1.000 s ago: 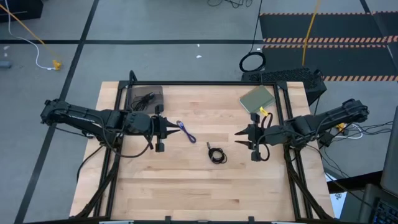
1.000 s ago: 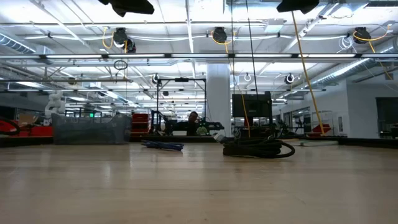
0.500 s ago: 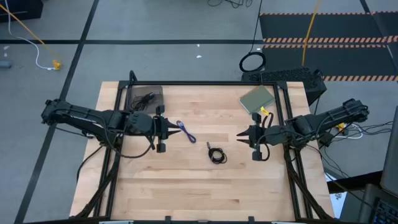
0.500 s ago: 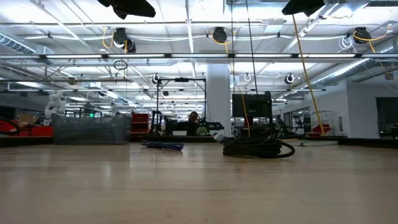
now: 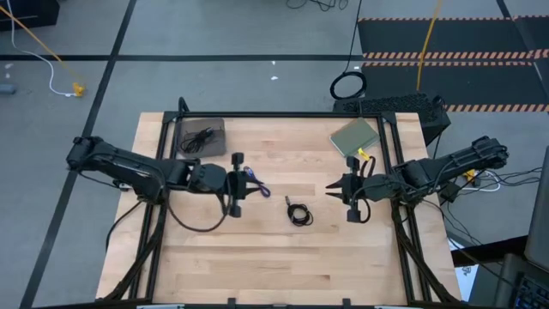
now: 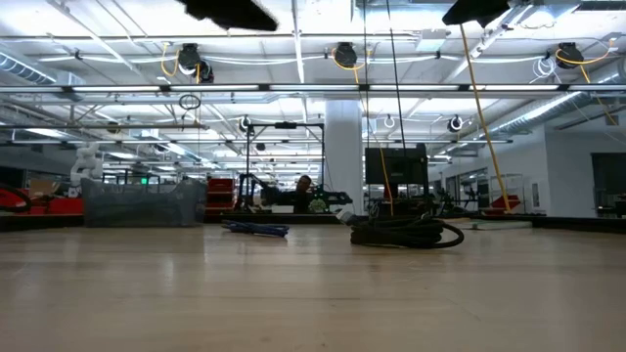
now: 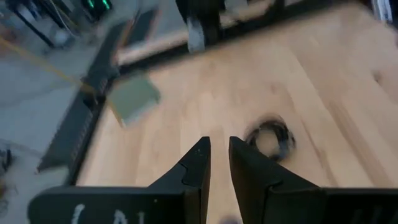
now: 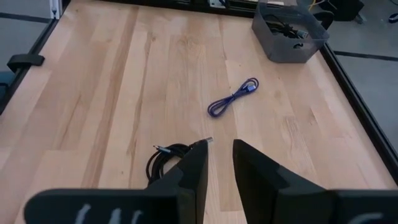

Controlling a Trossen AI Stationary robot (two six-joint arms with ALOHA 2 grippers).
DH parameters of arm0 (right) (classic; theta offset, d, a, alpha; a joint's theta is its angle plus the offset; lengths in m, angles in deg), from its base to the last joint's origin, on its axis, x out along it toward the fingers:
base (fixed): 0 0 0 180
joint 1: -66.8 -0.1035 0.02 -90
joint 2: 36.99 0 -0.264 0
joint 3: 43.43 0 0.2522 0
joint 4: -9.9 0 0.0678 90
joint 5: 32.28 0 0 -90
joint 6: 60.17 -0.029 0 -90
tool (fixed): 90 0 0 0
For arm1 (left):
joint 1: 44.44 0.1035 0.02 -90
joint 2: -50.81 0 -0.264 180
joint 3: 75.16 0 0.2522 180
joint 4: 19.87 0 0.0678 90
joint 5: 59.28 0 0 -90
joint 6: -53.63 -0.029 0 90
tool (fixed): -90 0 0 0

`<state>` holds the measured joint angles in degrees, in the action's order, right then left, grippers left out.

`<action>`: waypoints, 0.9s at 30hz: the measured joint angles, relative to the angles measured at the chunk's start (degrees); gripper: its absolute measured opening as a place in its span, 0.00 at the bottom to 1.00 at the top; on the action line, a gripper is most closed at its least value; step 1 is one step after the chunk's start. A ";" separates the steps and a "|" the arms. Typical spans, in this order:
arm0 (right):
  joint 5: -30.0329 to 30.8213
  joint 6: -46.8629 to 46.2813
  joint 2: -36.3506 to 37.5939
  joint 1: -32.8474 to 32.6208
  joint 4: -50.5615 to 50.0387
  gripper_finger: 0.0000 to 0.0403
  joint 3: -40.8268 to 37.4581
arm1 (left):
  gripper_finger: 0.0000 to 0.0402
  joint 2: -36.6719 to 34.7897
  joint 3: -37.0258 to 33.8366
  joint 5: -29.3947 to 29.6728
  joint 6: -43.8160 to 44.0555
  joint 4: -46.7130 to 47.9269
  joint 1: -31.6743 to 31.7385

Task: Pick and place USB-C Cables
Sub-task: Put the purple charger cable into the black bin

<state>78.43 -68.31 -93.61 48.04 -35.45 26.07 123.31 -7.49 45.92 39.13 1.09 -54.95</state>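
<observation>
2 thin coiled cables, blue-purple point(image 8: 234, 98) and black point(image 8: 166, 161), on pale woodgrain.

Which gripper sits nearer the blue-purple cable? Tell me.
Left. The left gripper is right over the blue-purple cable; the right gripper waits across the table, beyond the black cable.

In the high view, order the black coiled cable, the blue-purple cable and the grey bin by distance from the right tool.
From the right tool:
1. Black coiled cable, mid-table, nearest.
2. Blue-purple cable, beside the left tool.
3. Grey bin, far left corner of the table, farthest.
</observation>
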 joint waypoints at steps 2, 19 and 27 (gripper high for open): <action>0.00 0.02 0.00 0.00 0.05 0.16 0.00 | 0.16 0.51 -0.07 -0.04 -1.44 -0.46 0.24; 0.04 1.49 0.00 0.02 0.40 0.16 0.00 | 0.16 4.36 -0.13 -0.36 0.19 5.11 3.80; 0.04 4.50 0.00 0.02 3.33 0.16 -0.02 | 0.16 11.01 -0.09 -3.10 -0.56 5.14 5.03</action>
<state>78.48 -63.81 -93.61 48.06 -32.12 26.05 134.32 -7.58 42.82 38.57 6.23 -49.92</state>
